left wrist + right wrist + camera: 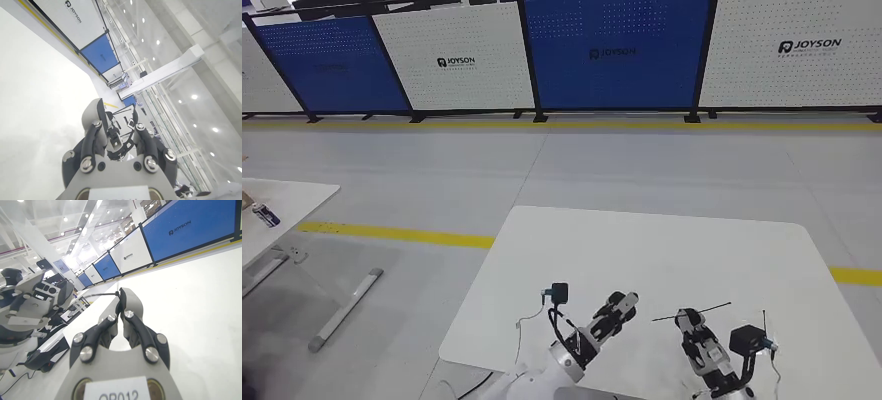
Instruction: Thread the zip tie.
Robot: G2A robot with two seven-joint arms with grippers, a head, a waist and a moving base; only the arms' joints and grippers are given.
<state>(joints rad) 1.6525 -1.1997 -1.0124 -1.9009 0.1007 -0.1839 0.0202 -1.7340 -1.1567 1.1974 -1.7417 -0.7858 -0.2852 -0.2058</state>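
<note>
A thin black zip tie [712, 308] is pinched in my right gripper [685, 317], which is shut on it just above the white table [642, 250] near the front edge. In the right wrist view the zip tie [100, 294] sticks out sideways from the right gripper [120, 294] toward the left gripper [54, 283]. My left gripper [627, 299] hangs a short way to the left of the right one, open, with nothing between its fingers. In the left wrist view the left gripper [117, 103] frames the zip tie [122, 111] farther off.
The table's front edge runs right under both arms, with bare tabletop beyond them. A second white table [282, 200] with a small object stands at the far left. Blue and white barrier panels [612, 50] line the back behind a yellow floor line [392, 233].
</note>
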